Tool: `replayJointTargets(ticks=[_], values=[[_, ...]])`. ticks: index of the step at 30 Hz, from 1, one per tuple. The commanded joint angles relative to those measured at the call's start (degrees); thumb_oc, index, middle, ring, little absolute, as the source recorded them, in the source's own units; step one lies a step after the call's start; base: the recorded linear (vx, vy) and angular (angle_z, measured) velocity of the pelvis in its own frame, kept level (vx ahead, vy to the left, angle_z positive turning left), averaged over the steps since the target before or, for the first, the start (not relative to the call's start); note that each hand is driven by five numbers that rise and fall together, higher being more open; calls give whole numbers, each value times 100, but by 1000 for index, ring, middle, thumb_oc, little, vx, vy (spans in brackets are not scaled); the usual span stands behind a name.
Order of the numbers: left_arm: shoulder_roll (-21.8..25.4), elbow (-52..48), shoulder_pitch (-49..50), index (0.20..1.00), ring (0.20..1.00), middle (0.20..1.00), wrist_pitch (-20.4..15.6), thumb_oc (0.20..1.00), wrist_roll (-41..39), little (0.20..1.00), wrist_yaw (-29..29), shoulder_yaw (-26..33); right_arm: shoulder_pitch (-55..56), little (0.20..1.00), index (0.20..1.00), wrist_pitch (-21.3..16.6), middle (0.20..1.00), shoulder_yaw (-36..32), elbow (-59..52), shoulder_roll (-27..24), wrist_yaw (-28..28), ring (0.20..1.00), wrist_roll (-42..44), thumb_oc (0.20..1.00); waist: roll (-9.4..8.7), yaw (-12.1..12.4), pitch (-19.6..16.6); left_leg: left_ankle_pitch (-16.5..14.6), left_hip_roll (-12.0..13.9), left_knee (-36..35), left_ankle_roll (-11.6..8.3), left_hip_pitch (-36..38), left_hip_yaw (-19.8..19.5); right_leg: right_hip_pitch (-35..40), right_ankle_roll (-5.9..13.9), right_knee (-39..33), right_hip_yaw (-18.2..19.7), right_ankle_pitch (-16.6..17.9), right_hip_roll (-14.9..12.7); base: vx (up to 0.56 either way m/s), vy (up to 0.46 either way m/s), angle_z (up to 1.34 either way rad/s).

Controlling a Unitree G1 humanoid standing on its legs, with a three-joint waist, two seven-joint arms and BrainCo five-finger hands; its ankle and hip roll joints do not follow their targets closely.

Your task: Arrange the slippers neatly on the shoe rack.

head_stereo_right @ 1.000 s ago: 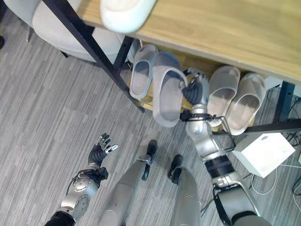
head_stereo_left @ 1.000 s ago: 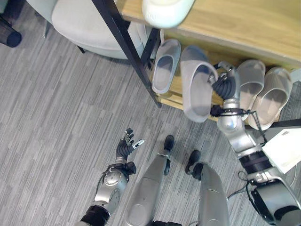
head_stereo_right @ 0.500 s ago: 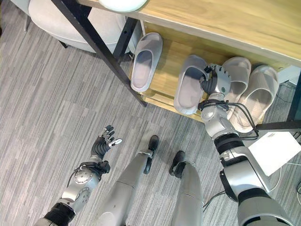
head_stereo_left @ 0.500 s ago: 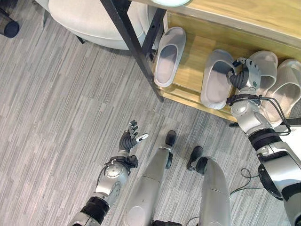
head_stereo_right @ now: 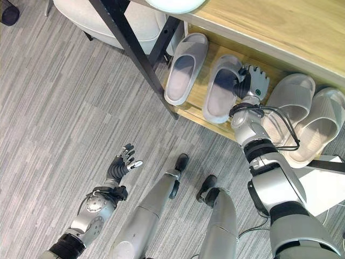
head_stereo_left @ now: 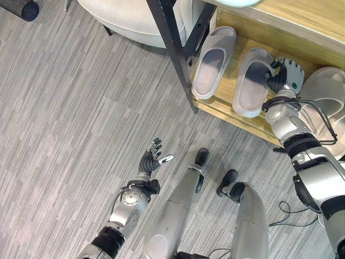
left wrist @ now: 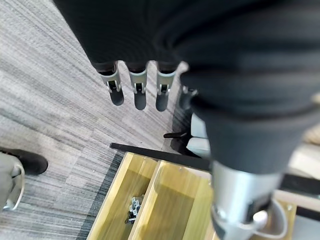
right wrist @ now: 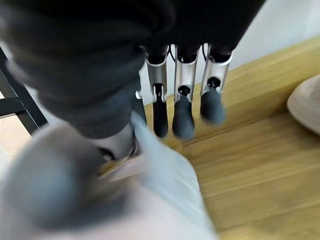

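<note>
On the wooden shoe rack's [head_stereo_left: 229,110] low shelf a grey slipper [head_stereo_left: 213,62] lies at the left end. Close beside it lies a second grey slipper [head_stereo_left: 252,81], toe inward. My right hand [head_stereo_left: 283,78] is at that slipper's right edge. In the right wrist view its fingers [right wrist: 182,107] hang straight over the shelf boards, and the slipper's pale side [right wrist: 165,195] lies by the thumb. Another pair of beige slippers [head_stereo_right: 294,110] rests further right on the shelf. My left hand [head_stereo_left: 152,162] hovers open over the floor with nothing in it.
A black table leg [head_stereo_left: 172,48] stands by the rack's left end, under a wooden tabletop [head_stereo_right: 269,21]. A white upholstered seat [head_stereo_left: 129,16] is at the back left. A white box [head_stereo_right: 329,189] sits on the floor to the right. Grey striped carpet [head_stereo_left: 70,108] spreads to the left.
The camera has shifted. My right hand has brought the second slipper down flat on the shelf, closer to the first one, and its fingers have straightened. The left hand has stayed put.
</note>
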Motion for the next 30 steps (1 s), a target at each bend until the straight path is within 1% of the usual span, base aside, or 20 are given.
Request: replayJointTargets(ticks=[1, 7, 9, 12, 13, 15, 16, 17, 20, 22, 27, 29, 30], values=[[48, -188, 39, 1000, 1000, 1000, -221, 1000, -132, 1000, -42, -139, -183, 1000, 1000, -192, 1000, 223, -13, -99, 68, 1000, 587, 1000, -4, 53, -157, -1221, 187, 334, 97, 456, -260, 341, 254, -691, 137, 62, 39, 0, 0, 0], [-14, -18, -46, 1000, 1000, 1000, -168, 1000, -141, 1000, 19, -35, 290, 1000, 1000, -313, 1000, -17, -496, 324, 78, 1000, 913, 1000, -57, -74, -77, -1210, 250, 140, 91, 786, -227, 650, 261, -924, 152, 168, 99, 2, 1, -1], [-81, 79, -89, 1000, 1000, 1000, -125, 1000, -127, 1000, 86, 45, 821, 1000, 1000, -372, 1000, -339, -1075, 615, -24, 1000, 1051, 1000, -49, -157, -34, -1211, 289, -13, 97, 1051, -175, 886, 274, -1072, 186, 225, 148, 10, 10, -7], [-104, 102, -72, 1000, 1000, 1000, -102, 1000, -100, 1000, 110, 73, 1088, 1000, 1000, -389, 1000, -519, -1403, 740, -82, 1000, 1089, 1000, -47, -205, -43, -1211, 289, -47, 106, 1110, -171, 925, 279, -1097, 204, 241, 152, 10, 12, -6], [-168, 132, -21, 1000, 1000, 1000, -63, 1000, -86, 1000, 130, 114, 1630, 1000, 1000, -434, 1000, -772, -1921, 1017, -213, 1000, 1073, 1000, -31, -274, -31, -1224, 314, -136, 122, 1278, -128, 1074, 295, -1196, 232, 282, 180, 13, 21, -14], [-204, 124, 49, 1000, 1000, 1000, -31, 1000, -65, 1000, 149, 145, 2164, 1000, 1000, -495, 1000, -1015, -2329, 1258, -304, 1000, 1100, 1000, -16, -356, -61, -1230, 316, -184, 139, 1362, -109, 1157, 314, -1269, 239, 311, 182, 12, 21, -17], [-202, 122, 59, 1000, 1000, 1000, -31, 1000, -64, 1000, 150, 140, 2188, 1000, 1000, -485, 1000, -1019, -2351, 1261, -303, 1000, 1094, 1000, -17, -352, -66, -1228, 317, -192, 140, 1372, -109, 1167, 314, -1277, 238, 313, 184, -1, 22, -22], [-248, 121, 160, 1000, 1000, 1000, 22, 1000, -31, 1000, 144, 179, 2804, 1000, 1000, -548, 1000, -1172, -2747, 1510, -269, 1000, 1133, 1000, 8, -448, -73, -1226, 337, -281, 153, 1495, -72, 1281, 333, -1388, 273, 355, 199, -4, 14, -16], [-262, 127, 187, 1000, 1000, 1000, 35, 1000, -30, 1000, 149, 181, 2980, 1000, 1000, -566, 1000, -1203, -2875, 1569, -235, 1000, 1168, 1000, 15, -477, -69, -1227, 337, -291, 157, 1531, -65, 1320, 339, -1417, 292, 373, 200, -10, 14, -6], [-267, 127, 206, 1000, 1000, 1000, 62, 1000, -14, 1000, 181, 178, 3230, 1000, 1000, -597, 1000, -1264, -2865, 1690, -214, 1000, 1337, 1000, 55, -548, -55, -1241, 326, -240, 169, 1525, -38, 1308, 339, -1384, 348, 382, 208, -21, 29, -8], [-250, 173, 200, 1000, 1000, 1000, 71, 1000, -20, 1000, 231, 165, 3127, 1000, 1000, -652, 1000, -1237, -2653, 1798, -198, 1000, 1612, 1000, 82, -564, -5, -1249, 345, -136, 176, 1408, 13, 1201, 351, -1343, 382, 409, 228, -17, 19, -8], [-227, 206, 164, 1000, 1000, 1000, 62, 1000, -8, 1000, 238, 165, 3015, 1000, 1000, -734, 1000, -1216, -2454, 1882, -130, 1000, 1907, 1000, 92, -545, 20, -1231, 346, -136, 174, 1360, 16, 1168, 362, -1360, 372, 427, 228, 0, 0, 0], [-200, 217, 145, 1000, 1000, 1000, 68, 1000, -5, 1000, 222, 153, 2976, 1000, 1000, -832, 1000, -1207, -2312, 1969, -35, 1000, 2243, 1000, 100, -524, 56, -1223, 353, -164, 173, 1387, 12, 1199, 371, -1392, 361, 447, 232, 0, 0, 0]])
